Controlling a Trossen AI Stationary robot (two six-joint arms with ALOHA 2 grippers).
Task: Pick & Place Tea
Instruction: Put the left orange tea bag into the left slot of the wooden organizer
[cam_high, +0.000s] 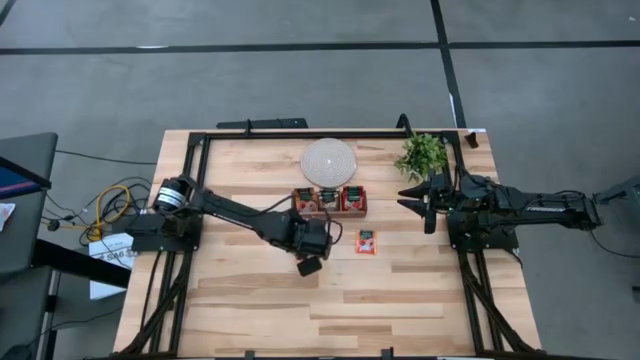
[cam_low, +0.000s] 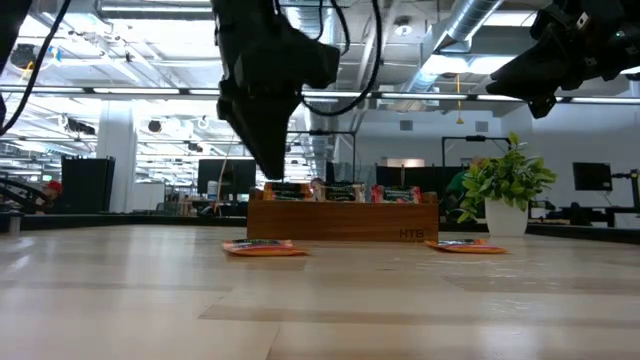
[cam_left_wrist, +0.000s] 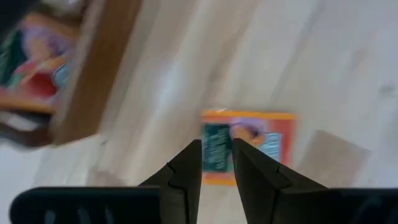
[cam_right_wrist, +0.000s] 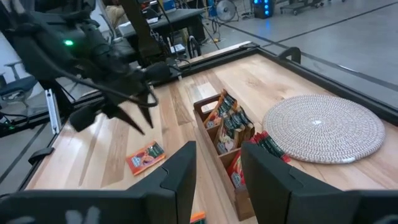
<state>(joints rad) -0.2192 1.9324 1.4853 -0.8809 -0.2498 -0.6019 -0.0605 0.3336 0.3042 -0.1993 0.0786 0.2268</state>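
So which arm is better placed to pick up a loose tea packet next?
Left. Its tool hangs directly over a red-orange sachet lying on the table, slightly open. The right tool waits raised, off beside the plant.

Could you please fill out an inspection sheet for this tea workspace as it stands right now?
Surface: pale wooden table inside a black frame.
Job's things: wooden tray holding tea sachets; one loose sachet lying flat on the table to the tray's right; a second loose sachet lying flat under the left tool.
Clutter: round woven mat behind the tray; small potted plant near the right arm.
Grippers: left tool above the second sachet, fingers slightly apart, holding nothing; right tool open, raised beside the plant, waiting.
Cables: yellow and black cables on the floor left of the table.
Surroundings: grey floor; office room behind.
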